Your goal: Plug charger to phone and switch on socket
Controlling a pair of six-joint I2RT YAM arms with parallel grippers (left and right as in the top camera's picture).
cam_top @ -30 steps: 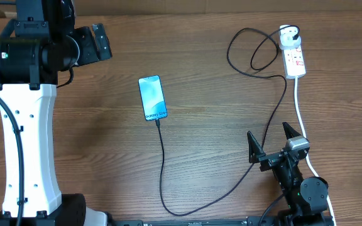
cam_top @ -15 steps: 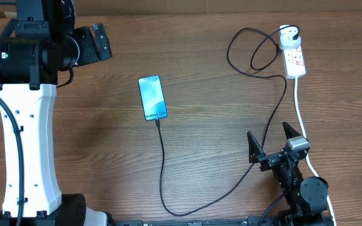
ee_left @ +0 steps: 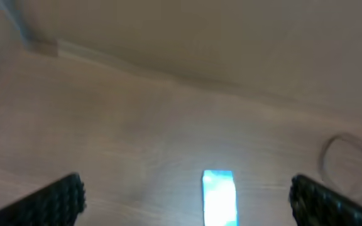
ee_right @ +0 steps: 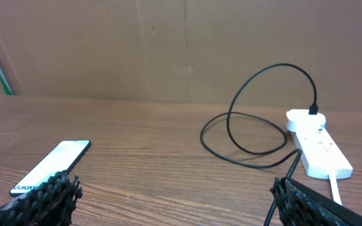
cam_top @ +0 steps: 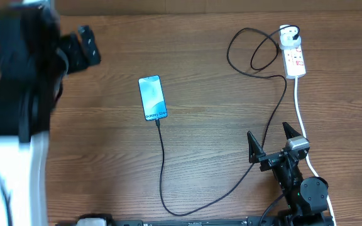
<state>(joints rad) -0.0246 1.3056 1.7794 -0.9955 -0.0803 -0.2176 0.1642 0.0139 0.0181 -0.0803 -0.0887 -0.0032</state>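
Observation:
The phone (cam_top: 153, 98) lies flat near the table's middle with its cyan screen lit, and it also shows in both wrist views as the phone (ee_left: 219, 198) and the phone (ee_right: 52, 166). The charger (cam_top: 163, 169), a thin black cable, meets the phone's near end, sweeps right and loops up to its black plug (cam_top: 289, 34) in the white socket (cam_top: 294, 58) at the far right. My left gripper (cam_top: 83, 45) is blurred at the far left, open, with the left gripper (ee_left: 186, 185) empty. My right gripper (cam_top: 269, 135) stands open near the front right, straddling the cable, with the right gripper (ee_right: 175, 194) empty.
The socket's white cord (cam_top: 301, 132) runs down the right side past my right arm. A brown cardboard wall (ee_right: 187, 44) stands behind the table's far edge. The cable loop (ee_right: 256, 125) lies beside the socket (ee_right: 319, 147).
My left arm is in motion and blurred; its gripper has shifted left in the overhead view. The right arm, phone and cable have not moved.

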